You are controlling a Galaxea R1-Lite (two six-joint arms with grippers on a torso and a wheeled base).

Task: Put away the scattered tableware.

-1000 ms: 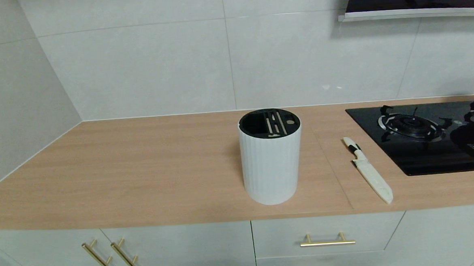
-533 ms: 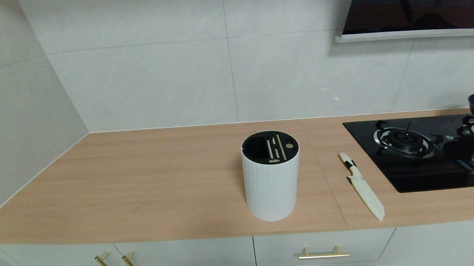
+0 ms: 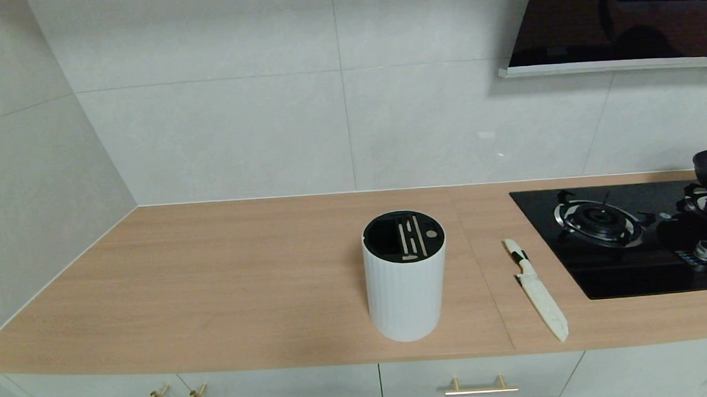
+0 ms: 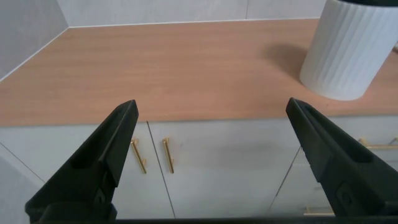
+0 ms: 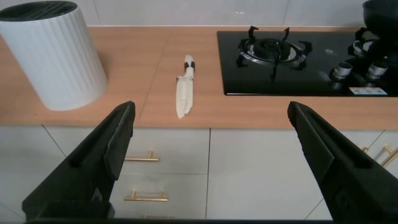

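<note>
Head view shows the slotted black top of the white ribbed cylindrical holder (image 3: 405, 292). To its right a cream knife (image 3: 534, 289) lies flat on the wooden worktop (image 3: 242, 277), tip toward the front edge. The left gripper (image 4: 211, 106) and right gripper (image 5: 210, 107) have their jaws released.

My head camera has shifted over the last second. The whole scene now sits lower in frame and looks slightly smaller. The white ribbed cylindrical holder (image 3: 405, 292) and the cream knife with a black band (image 3: 537, 298) have slid down the picture together. More of the dark glass range hood (image 3: 622, 21) shows up top, and less of the white cabinet fronts (image 3: 279, 393) below the wooden table (image 3: 242, 277).
</note>
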